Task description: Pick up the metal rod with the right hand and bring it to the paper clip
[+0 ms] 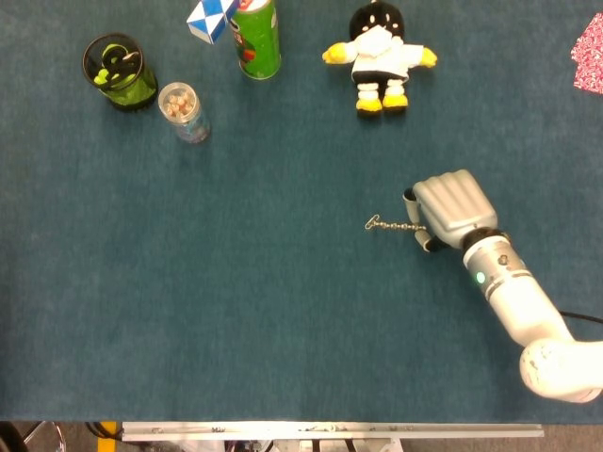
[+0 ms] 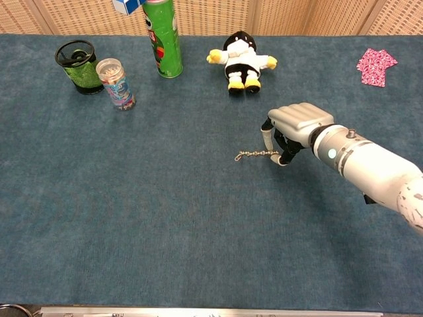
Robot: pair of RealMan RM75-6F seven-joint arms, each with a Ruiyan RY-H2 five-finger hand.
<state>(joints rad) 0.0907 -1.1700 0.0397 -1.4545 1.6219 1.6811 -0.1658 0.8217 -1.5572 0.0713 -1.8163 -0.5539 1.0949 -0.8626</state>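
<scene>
A: One thin rod, metal and beaded along its length. I judge it light, stiff and a bit slippery, so it could twist in a loose hold.

B: Where is it held?

A: At its right end. The right hand has its fingers curled down and pinching that end, which leaves the rest of the rod free, low over the desk. Whether it touches the cloth I cannot tell.

B: And which way does it lie?

A: Its long axis runs almost level, left to right across the desk. The free tip points left, meeting the clip at its edge; in the chest view tip and clip look touching.

B: The left hand?

A: Neither view shows it.
</scene>
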